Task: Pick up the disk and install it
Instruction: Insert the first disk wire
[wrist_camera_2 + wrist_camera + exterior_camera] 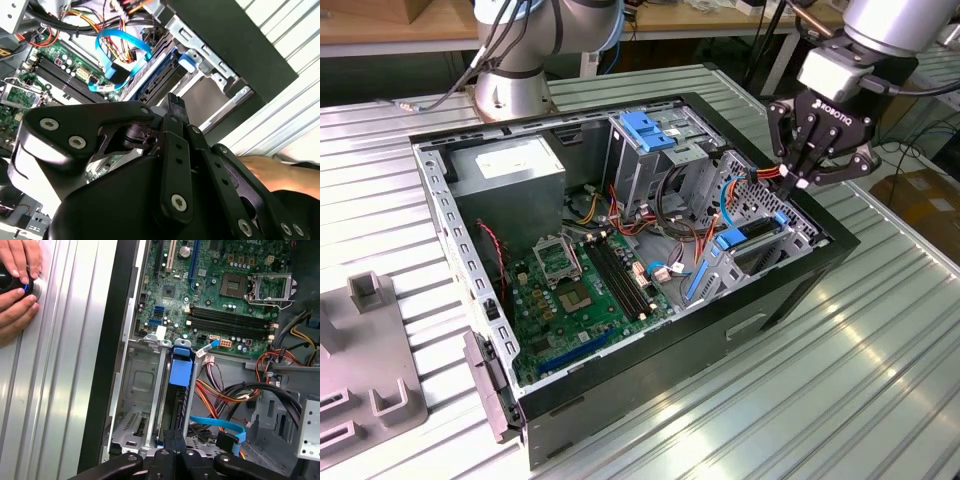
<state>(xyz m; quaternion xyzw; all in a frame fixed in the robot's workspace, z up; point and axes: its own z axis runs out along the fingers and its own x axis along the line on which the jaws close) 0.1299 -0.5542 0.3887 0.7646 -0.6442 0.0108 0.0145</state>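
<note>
One disk sits slotted in the drive bay.

Silver-grey arm with a blue joint ring and dark cables at its base. Black gripper with a white wrist block. Its links carry silver screws.

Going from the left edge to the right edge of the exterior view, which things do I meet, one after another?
In order: grey fixture → power supply box → blue-topped drive cage → disk with blue rails, inside the case → gripper above the case's far corner.
</note>
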